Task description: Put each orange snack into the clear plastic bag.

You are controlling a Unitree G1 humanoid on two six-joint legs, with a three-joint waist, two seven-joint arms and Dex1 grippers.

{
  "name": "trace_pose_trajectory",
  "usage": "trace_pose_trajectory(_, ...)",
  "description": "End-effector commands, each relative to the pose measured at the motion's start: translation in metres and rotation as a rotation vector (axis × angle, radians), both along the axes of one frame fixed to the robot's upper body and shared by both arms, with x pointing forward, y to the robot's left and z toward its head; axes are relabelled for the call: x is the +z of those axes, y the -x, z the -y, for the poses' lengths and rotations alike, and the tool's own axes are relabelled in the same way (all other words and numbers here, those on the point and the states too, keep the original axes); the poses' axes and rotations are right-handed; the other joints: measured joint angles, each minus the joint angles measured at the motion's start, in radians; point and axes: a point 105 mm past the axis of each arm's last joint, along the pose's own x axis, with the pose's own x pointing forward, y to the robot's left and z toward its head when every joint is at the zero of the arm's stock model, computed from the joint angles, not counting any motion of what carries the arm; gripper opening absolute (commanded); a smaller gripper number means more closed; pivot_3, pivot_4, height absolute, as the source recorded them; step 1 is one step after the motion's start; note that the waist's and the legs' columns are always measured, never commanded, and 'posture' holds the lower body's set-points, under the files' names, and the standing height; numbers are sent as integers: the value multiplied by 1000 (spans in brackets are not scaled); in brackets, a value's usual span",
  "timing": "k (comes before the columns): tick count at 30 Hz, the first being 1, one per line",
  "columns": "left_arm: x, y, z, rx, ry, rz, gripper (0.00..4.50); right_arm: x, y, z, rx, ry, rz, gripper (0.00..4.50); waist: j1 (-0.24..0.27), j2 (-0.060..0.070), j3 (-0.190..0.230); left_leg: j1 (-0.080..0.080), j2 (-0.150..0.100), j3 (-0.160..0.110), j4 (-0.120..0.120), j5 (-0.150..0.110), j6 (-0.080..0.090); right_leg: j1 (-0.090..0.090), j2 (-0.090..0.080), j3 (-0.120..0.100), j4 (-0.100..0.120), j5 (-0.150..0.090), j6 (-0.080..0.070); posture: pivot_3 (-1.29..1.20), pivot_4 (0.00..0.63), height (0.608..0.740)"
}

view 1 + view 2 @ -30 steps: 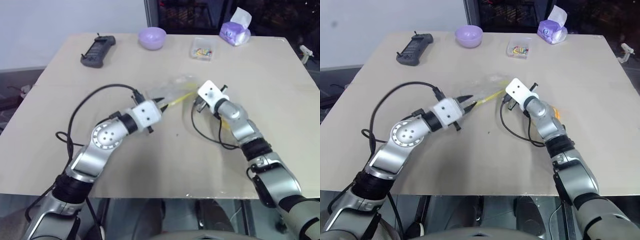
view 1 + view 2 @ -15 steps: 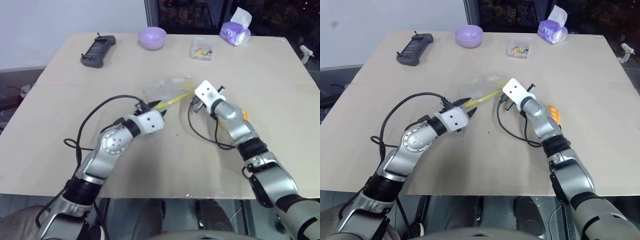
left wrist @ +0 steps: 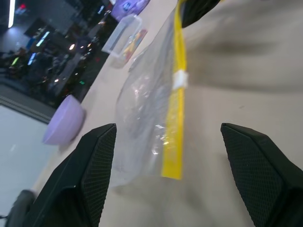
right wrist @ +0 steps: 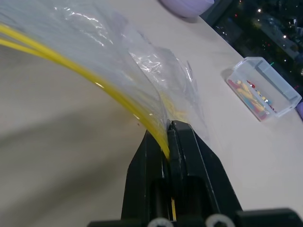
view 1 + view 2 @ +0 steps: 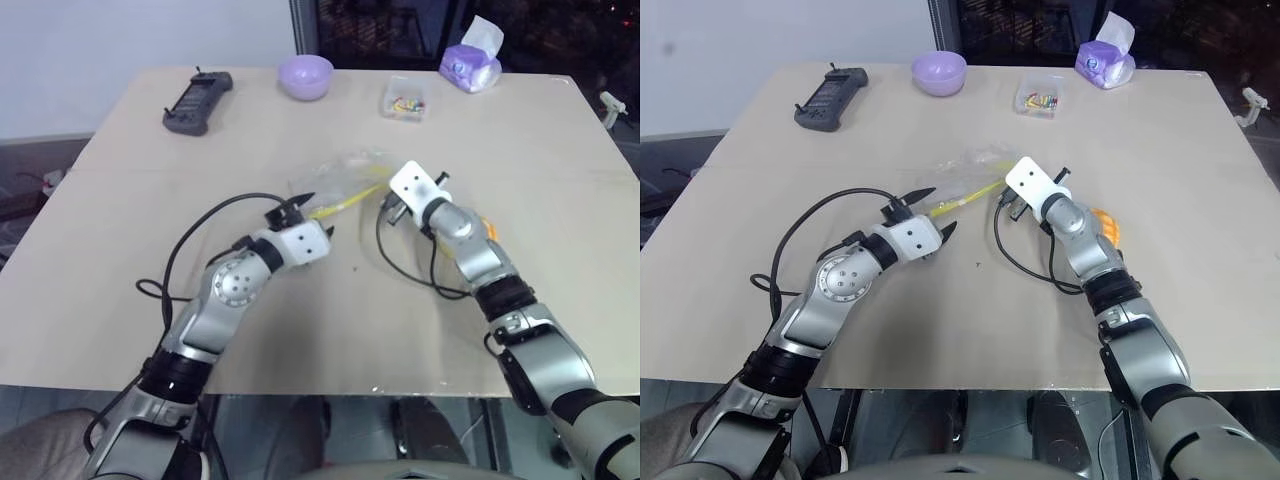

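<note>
Tan table (image 5: 120, 200), black remote (image 5: 197, 101), lilac bowl (image 5: 305, 76), clear box (image 5: 405, 99), tissue pack (image 5: 470, 68)

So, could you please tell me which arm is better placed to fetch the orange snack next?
The right. The left gripper is open and empty, while the right gripper is shut on the clear plastic bag, holding its yellow strip. The orange snack lies beside the right forearm, though, so it is a reach across for the left.

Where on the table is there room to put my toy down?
Bare wood spans the near edge of the table and the far-right side. It is crowded along the far edge: remote, lilac bowl, clear box, tissue pack. The clear plastic bag fills the middle.
</note>
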Motion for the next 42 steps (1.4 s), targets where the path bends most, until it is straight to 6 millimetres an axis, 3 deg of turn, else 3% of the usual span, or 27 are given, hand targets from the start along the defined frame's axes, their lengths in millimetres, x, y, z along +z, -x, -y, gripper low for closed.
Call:
trace_pose_trajectory(1, 13, 0, 2, -5, 18, 50, 3720, 21, 1, -6, 24, -18, 60, 0, 0, 0, 0, 0, 0, 0, 1, 0, 0, 0, 0, 0, 1, 0, 0, 0, 150, 740)
trace_pose_trajectory(5, 13, 2, 6, -22, 27, 48, 3720, 20, 1, -6, 25, -20, 58, 0, 0, 0, 0, 1, 0, 0, 4, 0, 0, 0, 0, 0, 5, 0, 0, 0, 150, 740)
trace_pose_trajectory(7, 12, 2, 6, -20, 18, 47, 3226, 20, 1, -7, 26, -21, 57, 0, 0, 0, 0, 1, 0, -1, 5, 0, 1, 0, 0, 0, 7, 0, 0, 0, 150, 740)
trace_pose_trajectory(8, 13, 1, 6, -17, 16, 49, 3226, 20, 1, -7, 27, -22, 56, 0, 0, 0, 0, 1, 0, -1, 5, 0, 0, 0, 0, 0, 7, 0, 0, 0, 150, 740)
trace_pose_trajectory(11, 14, 0, 6, -16, 13, 51, 2027, 19, 2, -8, 30, -23, 54, 0, 0, 0, 0, 1, 0, -1, 5, 0, 0, 0, 0, 0, 7, 0, 0, 0, 150, 740)
trace_pose_trajectory(15, 13, 0, 7, -15, 9, 49, 70, 19, 3, -8, 32, -26, 52, 0, 0, 0, 0, 1, 0, -1, 5, 0, 0, 0, 0, 0, 7, 0, 0, 0, 150, 740)
trace_pose_trajectory(22, 12, -1, 8, -9, 8, 49, 70, 19, 4, -8, 37, -45, 35, 0, 0, 0, 0, 1, 0, -1, 5, 0, 0, 0, 0, 0, 7, 0, 0, 0, 150, 740)
trace_pose_trajectory(25, 12, -2, 9, -6, 9, 54, 0, 18, 8, -8, 55, -33, 26, 904, 0, 0, 0, 1, 0, -1, 5, 0, 0, 0, 0, 0, 7, 0, 0, 0, 150, 740)
trace_pose_trajectory(28, 11, -1, 10, -8, 11, 55, 0, 19, 14, -5, 84, -17, 21, 2250, 1, 0, 0, 1, 0, -1, 5, 0, 0, 0, 0, 0, 7, 0, 0, 0, 150, 740)
trace_pose_trajectory(33, 11, -1, 11, -11, 14, 55, 0, 32, 34, 5, 175, -27, -5, 2250, 3, 0, 0, 0, -1, -1, 6, 0, 1, 0, 0, 0, 6, 0, 0, 0, 150, 740)
trace_pose_trajectory(42, 12, -1, 12, -16, 16, 56, 0, 69, 75, -10, 382, -180, -81, 2250, 2, 0, 0, 0, 0, -3, 6, -3, 4, 1, 1, -1, 7, 0, 0, 0, 150, 740)
